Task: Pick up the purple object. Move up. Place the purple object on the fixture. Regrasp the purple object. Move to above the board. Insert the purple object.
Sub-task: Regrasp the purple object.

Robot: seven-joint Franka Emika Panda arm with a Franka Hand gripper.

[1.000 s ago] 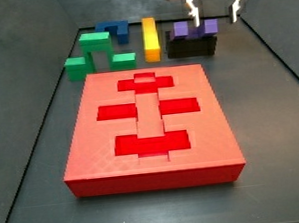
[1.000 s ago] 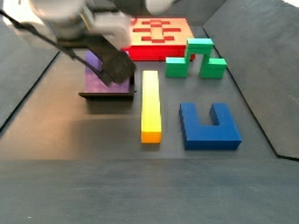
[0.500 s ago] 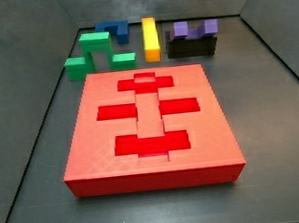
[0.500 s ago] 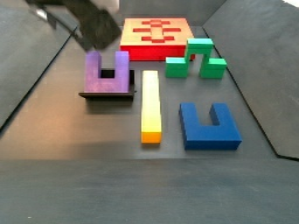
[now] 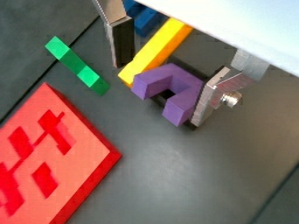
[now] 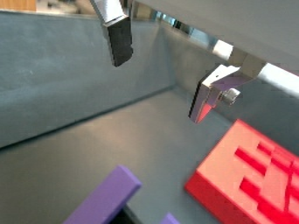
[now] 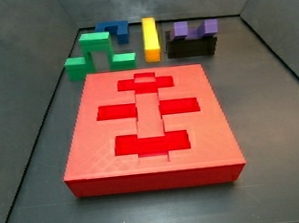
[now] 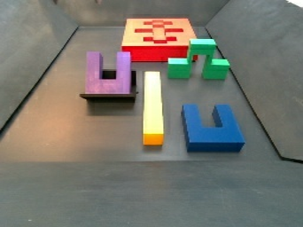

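Side views first: you'll find the gripper gone from both frames now, where a second ago it stood down over the purple object (image 7: 193, 28) with its fingers either side, and half a second ago was already leaving the top of frame. Purple object left behind on the fixture (image 7: 193, 48), arms up, nothing touching it. From the opposite side, the purple object (image 8: 106, 73) sits on the dark fixture (image 8: 108, 96), beside the yellow bar (image 8: 151, 106); blue block (image 8: 213, 126) and green blocks (image 8: 196, 59) well apart; board (image 8: 159, 38) at the far end. Your reading: the place step is done and the arm has backed off upward, so the regrasp comes next.

Wrist view, looking down: gripper (image 5: 170, 66) hangs above the piece, jaws spread wide, wider than the purple object (image 5: 170, 88) seen between them. Nothing held. One silver finger (image 5: 121, 37) shows clear of the yellow bar (image 5: 156, 48); the opposite one (image 5: 219, 94) overlaps the fixture's edge in the picture, but contact is unlikely given the height. Board (image 5: 44, 166) lies off to one side.

Wrist view, angled: gripper (image 6: 165, 73) wide apart, empty air and grey floor between the fingers (image 6: 119, 39). A corner of the purple object (image 6: 101, 202) shows at the frame edge, a corner of the board (image 6: 251, 178) near it. You can't judge height above the piece from here.
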